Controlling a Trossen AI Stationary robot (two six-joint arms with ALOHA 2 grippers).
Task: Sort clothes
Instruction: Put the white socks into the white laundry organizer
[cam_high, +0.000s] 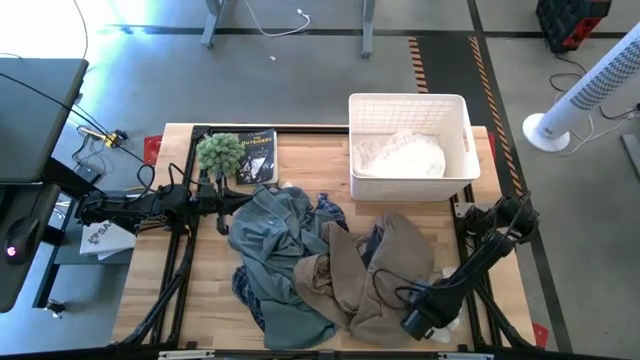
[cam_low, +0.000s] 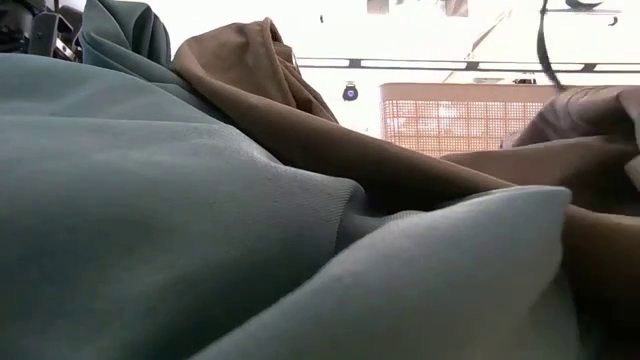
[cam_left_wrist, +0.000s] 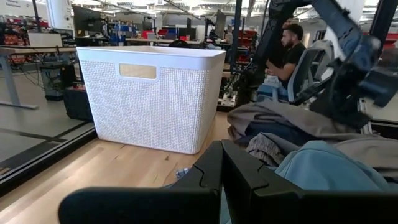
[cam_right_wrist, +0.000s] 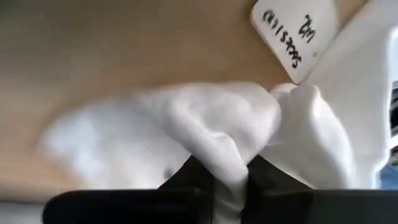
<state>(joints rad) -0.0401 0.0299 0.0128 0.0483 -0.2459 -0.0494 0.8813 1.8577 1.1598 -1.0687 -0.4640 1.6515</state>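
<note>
The tan-khaki garment (cam_high: 370, 275) and the grey-blue garment (cam_high: 275, 235) lie heaped in the middle of the table, with the plaid shirt (cam_high: 331, 211) under them. They fill the low view, tan-khaki (cam_low: 300, 110) over grey-blue (cam_low: 150, 220). A white garment (cam_high: 405, 157) lies in the white basket (cam_high: 460, 120). My right gripper (cam_high: 437, 322) is at the near right, shut on another thin white cloth (cam_right_wrist: 205, 124). My left gripper (cam_high: 222, 216) is shut at the grey-blue garment's left edge (cam_left_wrist: 323, 168). I cannot tell whether it touches it. My right gripper pinches a bunched fold of the thin white cloth (cam_right_wrist: 231, 163) between its two fingers, from above. The rest of the cloth lies spread and slack on the table past the fingers. A white tag with handwriting (cam_right_wrist: 292, 34) lies beside it.
A green fuzzy plant (cam_high: 220, 152) and a dark book (cam_high: 255, 155) sit at the far left of the table. The basket (cam_left_wrist: 149, 93) stands at the far right. A person sits in the room behind the table (cam_left_wrist: 289, 46). A white fan stands on the floor (cam_high: 590, 90).
</note>
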